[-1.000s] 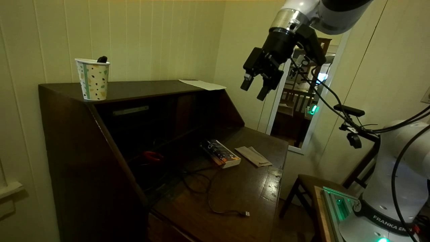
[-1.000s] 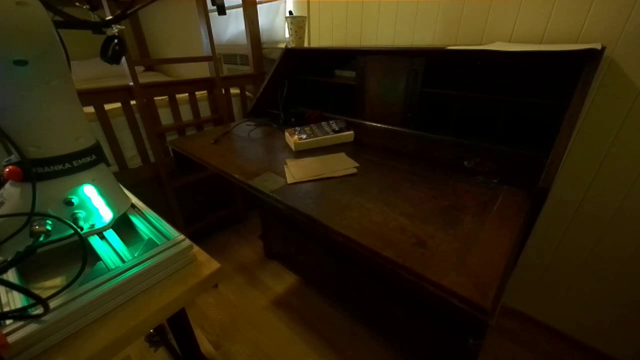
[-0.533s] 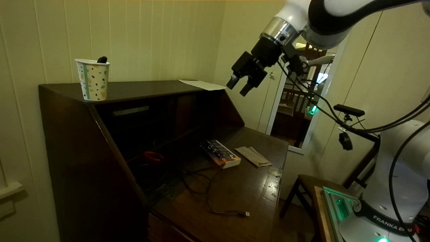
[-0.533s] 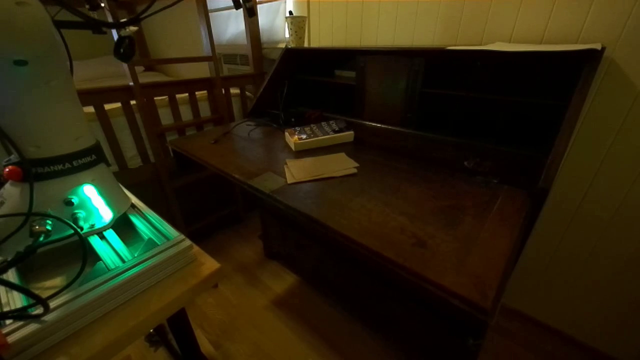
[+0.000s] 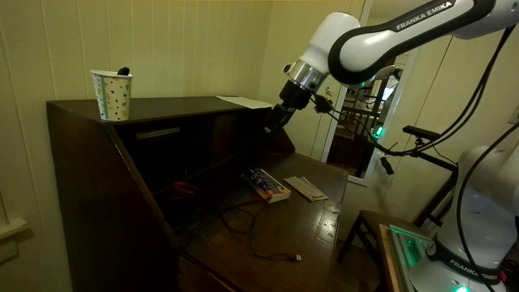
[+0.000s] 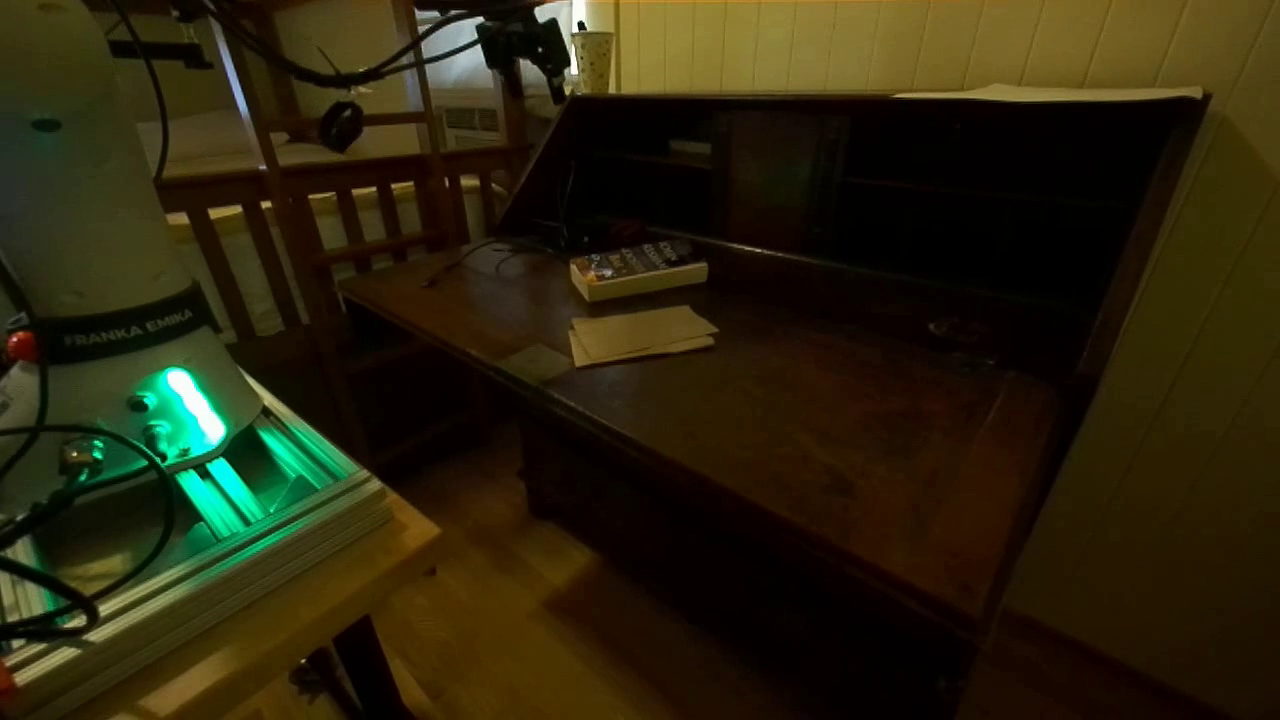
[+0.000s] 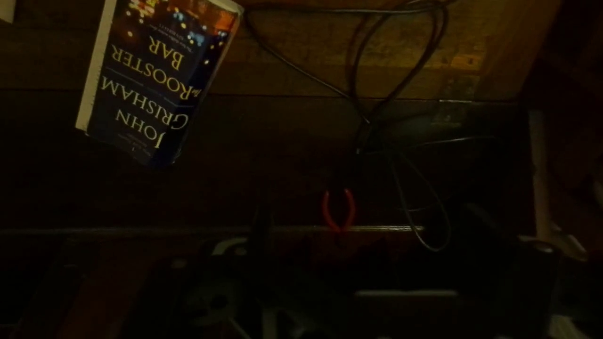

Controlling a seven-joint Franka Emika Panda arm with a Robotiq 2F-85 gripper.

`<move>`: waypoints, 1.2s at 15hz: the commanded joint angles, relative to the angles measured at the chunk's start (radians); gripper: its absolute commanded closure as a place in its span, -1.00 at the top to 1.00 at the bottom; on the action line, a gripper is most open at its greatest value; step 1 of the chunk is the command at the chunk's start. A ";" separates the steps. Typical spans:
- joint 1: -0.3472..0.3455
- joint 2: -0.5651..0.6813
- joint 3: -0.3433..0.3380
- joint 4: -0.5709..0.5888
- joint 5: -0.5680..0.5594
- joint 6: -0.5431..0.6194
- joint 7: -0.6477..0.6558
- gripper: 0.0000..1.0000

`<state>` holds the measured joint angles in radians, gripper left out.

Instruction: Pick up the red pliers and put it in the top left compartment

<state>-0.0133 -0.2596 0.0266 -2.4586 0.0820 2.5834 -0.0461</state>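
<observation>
Desk (image 5: pixel 101 174): dark wood, slant-sided. In an exterior view its front edge (image 6: pixel 700 482) runs long, and a broad stretch of writing surface (image 6: pixel 830 440) reaches from the tan papers (image 6: pixel 643 336) to the desk's right-hand end as seen there. Toward the opposite end, room is taken up by a thick paperback (image 5: pixel 266 185), lying flat, and a looped black cable (image 5: pixel 238 232). A ledge (image 6: pixel 880 278) runs along the back.

Gripper (image 5: pixel 266 132): black, tilted downward above the desk, released, its fingers parted.

Upper left compartment (image 6: pixel 630 135): deeply shaded; a pale flat item (image 6: pixel 690 148) lies inside; further contents too dark to read.

Paper cup (image 5: pixel 111 99): speckled, upright on the desk's top; a dark object (image 5: pixel 123 71) projects past its rim.

Red pliers (image 7: pixel 338 228): at the back of the desk, in shade, well apart from the gripper. Two curved red handles spread in a narrow U and meet at the ledge line in the wrist view; contact with it cannot be told. Working end lost in darkness.
</observation>
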 commanded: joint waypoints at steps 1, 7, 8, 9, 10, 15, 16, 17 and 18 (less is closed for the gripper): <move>-0.034 0.221 0.025 0.086 -0.155 0.148 0.109 1.00; -0.004 0.202 -0.005 0.054 -0.130 0.148 0.102 1.00; -0.004 0.192 -0.004 0.054 -0.130 0.147 0.102 1.00; -0.004 0.187 -0.004 0.054 -0.130 0.146 0.102 1.00; -0.004 0.184 -0.004 0.054 -0.130 0.146 0.103 1.00; -0.010 0.378 0.016 0.122 -0.253 0.425 0.200 1.00; -0.006 0.421 0.009 0.146 -0.285 0.452 0.204 1.00; 0.000 0.462 -0.017 0.176 -0.365 0.463 0.232 1.00; 0.007 0.505 -0.021 0.207 -0.360 0.469 0.201 1.00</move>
<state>-0.0211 0.1008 0.0342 -2.3642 -0.1893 3.0099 0.1368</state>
